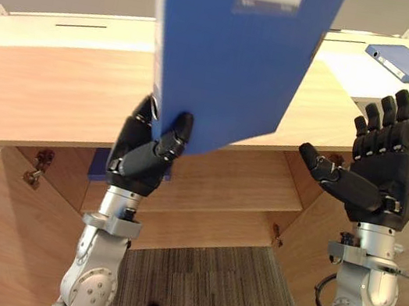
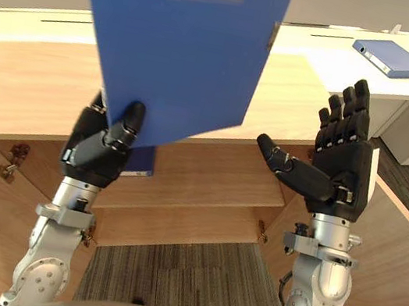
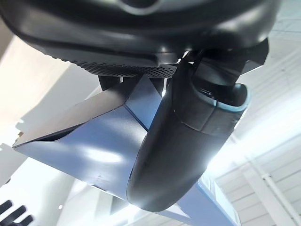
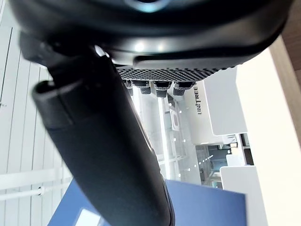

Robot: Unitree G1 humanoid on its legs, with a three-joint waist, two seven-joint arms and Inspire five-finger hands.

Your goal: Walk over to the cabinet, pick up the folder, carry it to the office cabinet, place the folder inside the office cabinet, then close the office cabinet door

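- The dark left hand (image 1: 140,159) pinches the lower corner of the big blue flat folder (image 1: 233,55), which is held up and a little tilted.
- Under the folder is the open light wooden cabinet (image 1: 223,184).
- The dark right hand (image 1: 379,172) is spread wide, apart from the folder.

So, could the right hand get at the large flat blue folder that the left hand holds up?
Probably yes. The right hand is open, raised beside the blue folder, thumb pointing toward it, with nothing between them. The left hand grips only its lower corner.
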